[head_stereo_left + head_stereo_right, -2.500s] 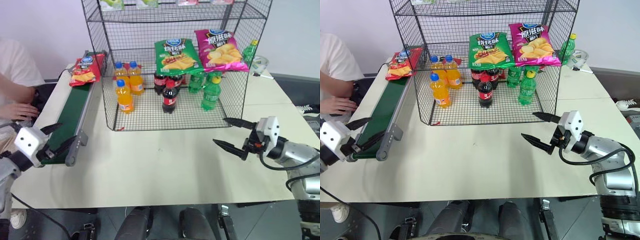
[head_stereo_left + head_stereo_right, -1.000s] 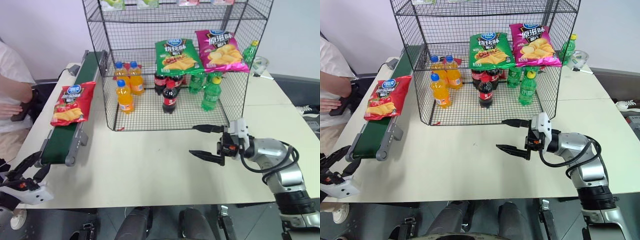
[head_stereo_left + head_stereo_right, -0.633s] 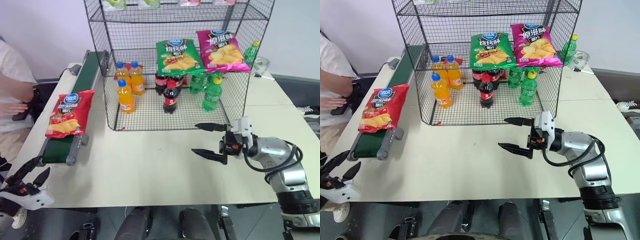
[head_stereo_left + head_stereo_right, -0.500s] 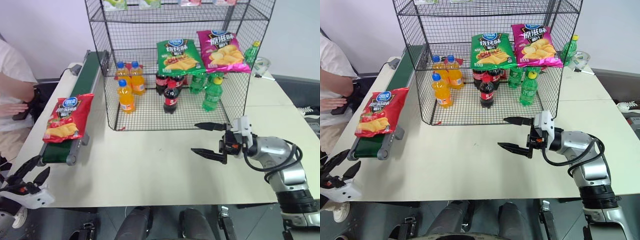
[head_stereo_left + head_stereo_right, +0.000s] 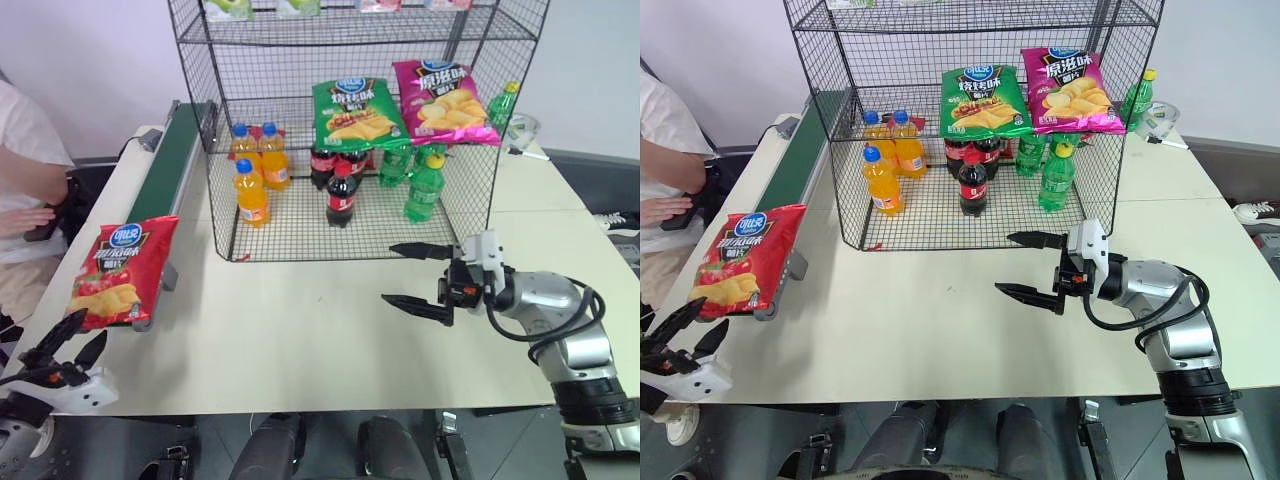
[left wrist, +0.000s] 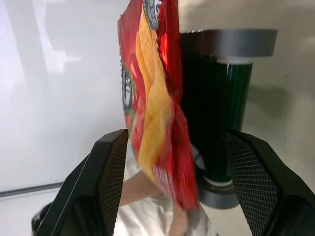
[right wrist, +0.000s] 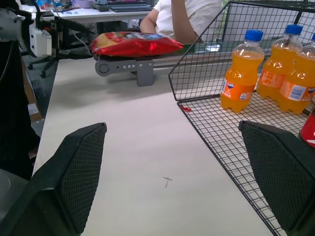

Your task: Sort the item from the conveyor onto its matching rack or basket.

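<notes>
Left end effector (image 5: 62, 350) open, red chip bag (image 5: 110, 272) now overhanging conveyor (image 5: 170, 160) end

Red chip bag (image 5: 112, 272) with a blue oval logo and pictured yellow chips. Dark green conveyor belt (image 5: 172, 165) with grey metal rails. Black wire-mesh rack (image 5: 340, 120) holding a green chip bag (image 5: 355, 113), a magenta chip bag (image 5: 443, 101), 3 orange drink bottles (image 5: 250, 170) with blue caps, dark cola bottles (image 5: 340, 195) with red labels, and green bottles (image 5: 424, 186). Cream tabletop (image 5: 320, 330). Both grippers have black fingers.
</notes>
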`<state>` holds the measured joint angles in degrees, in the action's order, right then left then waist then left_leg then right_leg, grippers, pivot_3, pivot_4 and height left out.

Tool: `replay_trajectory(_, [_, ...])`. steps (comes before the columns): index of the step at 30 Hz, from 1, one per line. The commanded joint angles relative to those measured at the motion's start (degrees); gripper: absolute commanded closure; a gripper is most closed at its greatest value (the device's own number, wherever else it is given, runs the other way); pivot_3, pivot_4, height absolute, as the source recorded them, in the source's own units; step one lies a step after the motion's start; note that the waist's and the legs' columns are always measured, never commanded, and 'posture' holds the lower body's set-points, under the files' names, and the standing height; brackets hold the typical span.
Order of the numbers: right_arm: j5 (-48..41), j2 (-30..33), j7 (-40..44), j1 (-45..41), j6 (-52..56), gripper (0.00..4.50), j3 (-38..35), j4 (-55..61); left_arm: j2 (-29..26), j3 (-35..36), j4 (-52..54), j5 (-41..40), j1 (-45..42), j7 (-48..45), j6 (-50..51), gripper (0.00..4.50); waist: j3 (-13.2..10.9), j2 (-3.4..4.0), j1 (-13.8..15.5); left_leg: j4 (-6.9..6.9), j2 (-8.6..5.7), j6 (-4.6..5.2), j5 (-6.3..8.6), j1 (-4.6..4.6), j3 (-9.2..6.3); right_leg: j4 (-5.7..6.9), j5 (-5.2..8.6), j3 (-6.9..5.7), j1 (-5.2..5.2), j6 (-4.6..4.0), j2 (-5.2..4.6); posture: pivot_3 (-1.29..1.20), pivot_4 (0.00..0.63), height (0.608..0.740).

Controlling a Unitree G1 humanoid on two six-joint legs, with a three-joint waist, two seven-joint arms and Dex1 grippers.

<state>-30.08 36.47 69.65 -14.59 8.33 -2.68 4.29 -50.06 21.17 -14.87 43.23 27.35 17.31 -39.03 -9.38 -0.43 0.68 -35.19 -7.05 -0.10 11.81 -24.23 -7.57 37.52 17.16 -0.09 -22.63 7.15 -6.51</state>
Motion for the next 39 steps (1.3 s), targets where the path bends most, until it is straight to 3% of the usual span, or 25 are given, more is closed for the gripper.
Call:
replay_trajectory(1, [-0.38,0.18,-0.13,-0.16,-0.97,0.00,-1.39,1.14,-1.10,-0.22,-0.18,-0.23,-0.67,1.81,0.57,1.32,0.00,0.00,0.00,0.00,0.00,0.00,0.00,0.00,0.00,0.00,0.00,0.00,0.00,0.00,0.00,0.00,0.150,0.740])
replay_trajectory(10, [-0.31,0.30,-0.54,0.62,-1.24,0.00,-1.68,1.44,-1.03,-0.41,0.91,-1.36,-3.35,2.25,1.34,1.32,0.00,0.00,0.00,0.00,0.00,0.01,-0.01,0.01,0.00,0.02,0.00,0.00,0.00,0.00,0.00,0.00,0.150,0.740])
replay_trajectory(13, [-0.27,0.38,-0.80,0.89,-1.38,0.00,-1.81,1.61,-0.62,-1.98,0.01,-3.32,-4.73,0.52,0.42,2.24,0.01,0.01,0.01,-0.01,-0.01,0.01,-0.01,0.02,0.00,0.03,0.00,0.00,0.00,0.00,0.00,0.00,0.150,0.740])
replay_trajectory(17, [-0.29,0.71,-1.02,1.48,-1.52,0.00,-2.21,1.86,-0.59,-2.73,0.07,-2.73,-5.39,1.41,1.53,4.25,0.02,-0.01,0.01,-0.02,-0.01,0.01,-0.01,0.03,0.01,0.04,0.00,0.00,0.02,0.00,0.00,0.00,0.150,0.740])
replay_trajectory(18, [-0.31,0.76,-1.07,1.62,-1.52,0.00,-2.30,1.95,-0.65,-2.84,-0.09,-2.84,-5.56,1.50,1.63,4.38,0.02,-0.01,0.01,-0.02,-0.01,0.01,-0.02,0.03,0.01,0.04,0.00,0.00,0.02,0.00,0.00,0.00,0.150,0.740])
replay_trajectory(25, [-1.10,0.75,-1.93,2.46,-1.36,0.00,-3.22,2.86,-0.94,-1.09,2.07,-4.24,-6.26,1.92,2.32,4.38,0.02,-0.01,0.01,-0.02,-0.01,0.01,-0.02,0.06,0.01,0.06,0.00,0.00,0.04,0.00,0.00,0.00,0.150,0.740])
replay_trajectory(33, [-6.08,-0.90,-3.63,4.22,0.08,0.00,-5.52,7.39,0.31,7.62,19.40,-8.07,-5.83,-3.22,5.97,4.38,0.02,-0.02,0.03,-0.04,-0.01,0.01,-0.02,0.08,0.01,0.07,0.00,0.02,0.07,0.00,-0.01,0.00,0.150,0.740])
replay_trajectory(39, [-8.77,-5.14,-8.50,2.55,0.23,0.00,-6.90,8.84,-0.42,6.05,31.73,-6.98,-12.70,-9.78,7.58,4.38,0.02,-0.02,0.06,-0.04,-0.01,0.02,-0.02,0.09,0.01,0.07,0.00,0.01,0.10,-0.01,-0.01,0.00,0.150,0.740])
